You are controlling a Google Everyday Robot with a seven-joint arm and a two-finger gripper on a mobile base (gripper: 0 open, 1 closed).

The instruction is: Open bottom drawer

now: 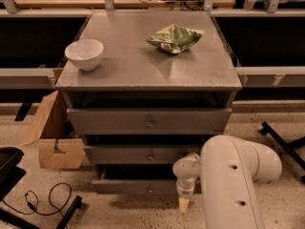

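Step in hand: approach and grasp; the pull looks not yet done. Bottom drawer (pixel 124 186) is lowest in the cabinet (pixel 143 75), just above the floor, with its knob (pixel 150 190) at centre. Gripper (pixel 184 203) hangs tip-down before the right part of the drawer front, right of the knob and near the floor. Cannot tell how far it is open, but it holds nothing. A dark gap above the front may mean the drawer is slightly out; uncertain. Next move, as judged: take the knob or front edge, then draw straight out, level. Room: floor ahead looks free; box (pixel 57 144) and cable (pixel 45 202) lie left; arm (pixel 233 185) crowds the right.
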